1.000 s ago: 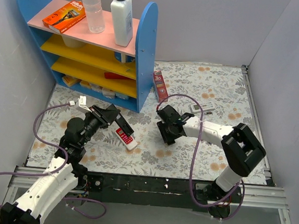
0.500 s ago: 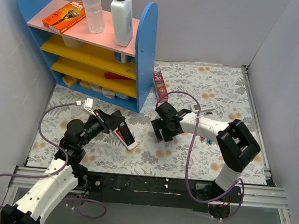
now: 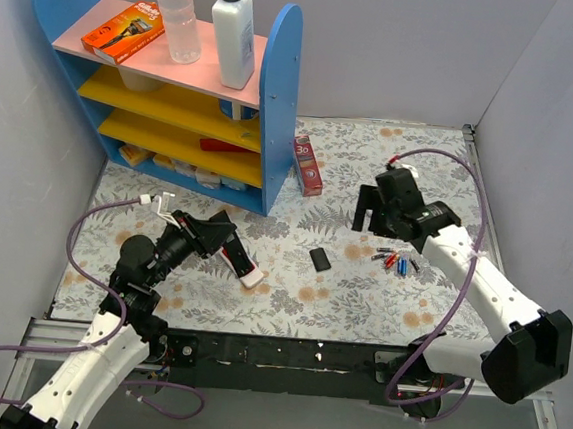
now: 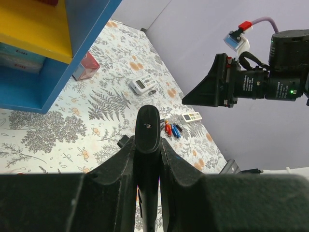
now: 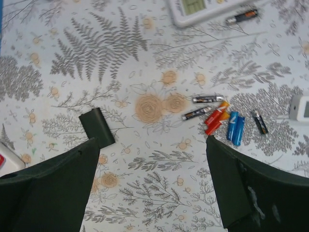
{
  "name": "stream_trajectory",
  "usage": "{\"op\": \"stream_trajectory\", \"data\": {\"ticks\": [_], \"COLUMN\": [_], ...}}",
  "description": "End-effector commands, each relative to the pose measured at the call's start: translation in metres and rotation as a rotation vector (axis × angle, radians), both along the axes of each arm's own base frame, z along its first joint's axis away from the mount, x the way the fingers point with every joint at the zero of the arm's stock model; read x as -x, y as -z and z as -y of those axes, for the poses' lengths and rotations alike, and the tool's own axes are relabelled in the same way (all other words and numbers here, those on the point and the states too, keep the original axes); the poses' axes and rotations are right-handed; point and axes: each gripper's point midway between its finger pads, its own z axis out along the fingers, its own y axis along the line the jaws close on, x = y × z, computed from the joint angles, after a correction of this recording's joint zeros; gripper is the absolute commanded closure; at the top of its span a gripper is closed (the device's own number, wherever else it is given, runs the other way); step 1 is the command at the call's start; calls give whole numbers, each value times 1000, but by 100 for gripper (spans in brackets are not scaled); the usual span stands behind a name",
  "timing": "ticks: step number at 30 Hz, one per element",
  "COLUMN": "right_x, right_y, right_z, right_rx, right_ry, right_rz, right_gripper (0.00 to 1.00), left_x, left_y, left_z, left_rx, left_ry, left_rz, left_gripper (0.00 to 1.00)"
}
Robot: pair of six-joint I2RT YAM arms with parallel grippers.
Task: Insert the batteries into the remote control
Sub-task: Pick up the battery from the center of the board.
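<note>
My left gripper [image 3: 220,237] [image 4: 147,145] is shut on the slim black remote control [image 4: 147,126], which stands up between its fingers above the mat. The batteries [image 3: 395,260] lie in a loose group right of centre. In the right wrist view there are red ones [image 5: 215,119], blue ones [image 5: 235,127] and dark ones [image 5: 198,113]. They also show in the left wrist view [image 4: 171,129]. A small flat black cover [image 3: 319,260] [image 5: 97,126] lies on the mat. My right gripper [image 3: 369,214] [image 5: 150,145] is open and empty, raised above the mat between the cover and the batteries.
A red-and-white remote [image 3: 244,268] lies just under my left gripper. White remotes [image 5: 198,9] [image 5: 301,107] lie beyond the batteries, one with a lone battery [image 5: 243,17] beside it. A blue shelf unit [image 3: 276,103] and a red box [image 3: 307,165] stand at the back left.
My right gripper has pulled away from the table's centre, up and to the right. The black cover now lies uncovered where it was. My left gripper still holds the black remote.
</note>
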Motion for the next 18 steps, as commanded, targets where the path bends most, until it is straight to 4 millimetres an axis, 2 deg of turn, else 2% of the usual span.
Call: {"op": "stream_trajectory", "data": {"ticks": [1,2,3,5,9,12,13,16,18], "right_x": [14,20,22,21,8,1,-4,-7,-9], "right_y": [23,34,38,45,56,71,70,79,88], "right_z": [34,40,45,59,87,118,129,150,156], "right_rx": [-119,-133,-164,-171,-110,20,41,109,136], "right_ry": [238,283,354,432,452,435,436,409,366], "right_rz": [-118,-150,-173,-191,-205,-257,-261,-311,-336], "right_gripper": [7,11,21,28,37,44,44,48,51], "left_x": [0,1,2,3,4,5,5,5,5], "left_y": [9,9,11,11,10,9,10,9,9], "left_z": [-3,-2,-1,-1,0,0,0,0,0], "left_rx": [-40,-40,-42,-46,-60,-61,-61,-58,-57], "left_ry": [-23,-17,-14,-12,-14,-18,-18,-23,-24], "left_rz": [22,24,24,25,41,45,45,50,54], "left_gripper": [100,100,100,100,100,100,100,100,100]}}
